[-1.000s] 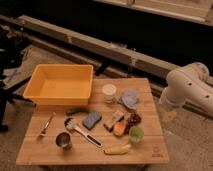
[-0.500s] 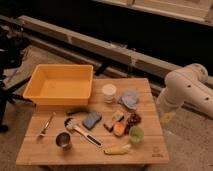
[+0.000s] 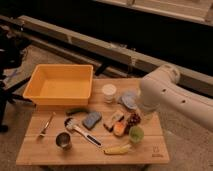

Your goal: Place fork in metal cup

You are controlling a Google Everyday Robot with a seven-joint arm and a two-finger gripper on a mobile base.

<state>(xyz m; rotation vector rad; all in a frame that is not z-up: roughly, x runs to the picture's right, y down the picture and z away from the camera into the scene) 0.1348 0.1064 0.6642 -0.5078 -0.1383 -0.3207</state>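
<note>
The gripper [image 3: 146, 113] is seen at the lower end of the white arm [image 3: 167, 92], hung over the right part of the wooden table [image 3: 150, 152], close to a pale blue object [image 3: 128, 99]. Its jaws are held apart, and none of the task's things is gripped.

The fork [image 3: 46, 125] is found well away from the jaws, across the table toward the left edge as the camera sees it, lying flat on the wood. Its long axis is set on a diagonal, from the near left corner up toward the yellow tub [image 3: 60, 85]. Which end carries the tines cannot be told.

The metal cup [image 3: 63, 140] is stood upright, mouth up, also far to the left of the jaws and nearer the front edge than they are. It is placed just beside the lower end of the fork, with a gap between them.

Between the jaws and the cup, a utensil with a white head and black handle [image 3: 82, 131] and a blue sponge [image 3: 92, 120] are laid out. A white lidded jar [image 3: 108, 92] is set behind these, near the tub.
</note>
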